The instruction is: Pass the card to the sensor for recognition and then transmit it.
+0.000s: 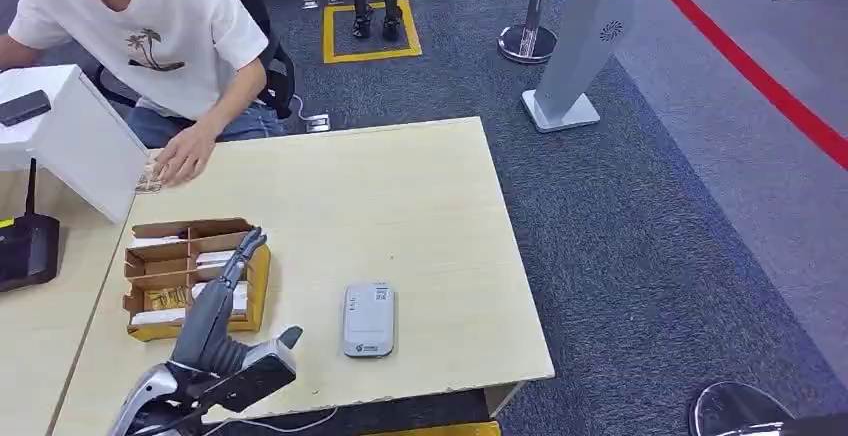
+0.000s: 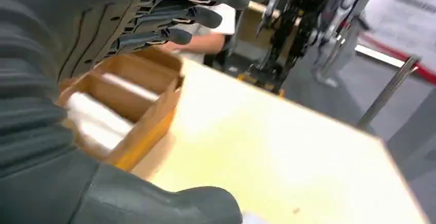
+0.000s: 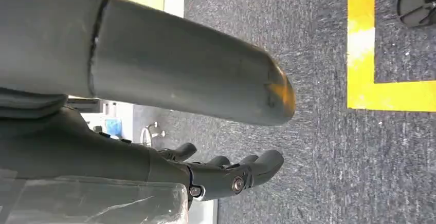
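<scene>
- Much of what we see in the head view is the pale wooden tabletop (image 1: 420, 196); its right half lies bare out to the right edge, and grey carpet (image 1: 650, 216) runs beyond that edge up to a red barrier belt (image 1: 760, 81).
- At the far-left corner a person in a white shirt (image 1: 150, 36) leans in, one hand (image 1: 183, 159) flat on the tabletop beside a white box (image 1: 70, 136).
- Next in size, the left robot hand (image 1: 225, 291) reaches over the cardboard card tray (image 1: 190, 276), which sits near the tabletop's left edge; we see its fingers stretched out and apart above the compartments, holding nothing, the thumb spread toward the front edge.
- In the left wrist view the tray's brown dividers hold white cards (image 2: 97, 121) lying flat in the compartments, and the fingers (image 2: 200, 16) hang above them without touching.
- The right robot hand (image 3: 221, 175) hangs over the carpet beside a yellow floor marking (image 3: 362, 44); we see its fingers loosely apart and holding nothing.
- The grey sensor (image 1: 369, 319) lies flat near the front edge, right of the tray with bare wood between them.
- A black device with an antenna (image 1: 25, 241) stands on the neighbouring desk to the left.
</scene>
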